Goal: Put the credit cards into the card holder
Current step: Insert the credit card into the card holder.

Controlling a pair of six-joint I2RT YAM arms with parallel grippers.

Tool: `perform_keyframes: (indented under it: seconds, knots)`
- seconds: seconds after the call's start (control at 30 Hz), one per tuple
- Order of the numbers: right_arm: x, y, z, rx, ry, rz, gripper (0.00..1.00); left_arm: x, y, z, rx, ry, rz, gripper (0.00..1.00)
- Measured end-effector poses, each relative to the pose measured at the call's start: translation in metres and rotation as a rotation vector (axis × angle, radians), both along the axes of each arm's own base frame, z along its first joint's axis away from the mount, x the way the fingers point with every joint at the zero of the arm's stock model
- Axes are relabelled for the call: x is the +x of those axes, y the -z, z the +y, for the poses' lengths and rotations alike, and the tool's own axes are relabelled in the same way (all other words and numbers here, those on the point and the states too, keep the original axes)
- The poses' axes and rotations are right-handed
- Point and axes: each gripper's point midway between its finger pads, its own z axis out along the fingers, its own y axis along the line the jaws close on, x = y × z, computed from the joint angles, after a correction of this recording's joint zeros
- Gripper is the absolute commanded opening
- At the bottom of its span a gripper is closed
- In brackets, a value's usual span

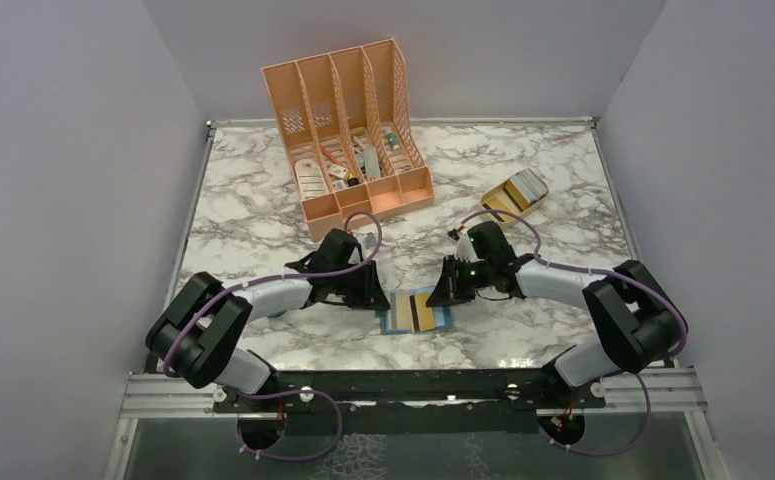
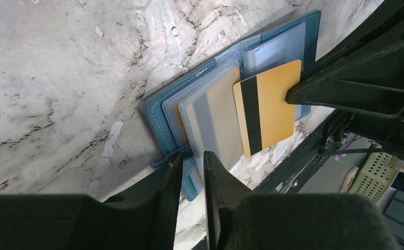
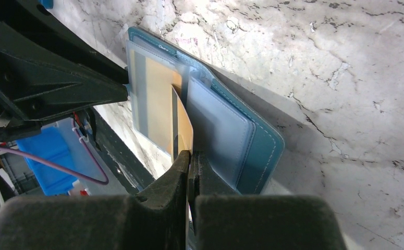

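The teal card holder (image 1: 443, 320) lies open on the marble between both grippers; it also shows in the left wrist view (image 2: 160, 112) and the right wrist view (image 3: 262, 146). My right gripper (image 3: 191, 156) is shut on a gold credit card with a dark stripe (image 2: 272, 109), held at its edge over the holder's clear sleeves (image 3: 184, 130). A tan card (image 2: 220, 120) sits under a clear sleeve. My left gripper (image 2: 193, 159) is closed to a narrow gap on the holder's near edge by the snap tab. In the top view the left gripper (image 1: 373, 295) and right gripper (image 1: 443, 292) flank the holder.
A large peach desk organizer (image 1: 348, 130) with small items stands at the back centre. A tan oval tray (image 1: 515, 192) holding more cards sits at the back right. The table's front rail (image 1: 403, 385) runs just below the holder.
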Motion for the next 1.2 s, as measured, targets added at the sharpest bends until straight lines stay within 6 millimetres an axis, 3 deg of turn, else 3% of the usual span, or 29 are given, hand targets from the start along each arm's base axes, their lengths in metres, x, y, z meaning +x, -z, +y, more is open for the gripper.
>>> perform_keyframes:
  seconds: [1.2]
  knots:
    - [0.0007,0.0023,-0.0051,-0.031,0.018,0.0,0.01,-0.0008,0.0019,0.0011,0.013,0.003,-0.004,0.25]
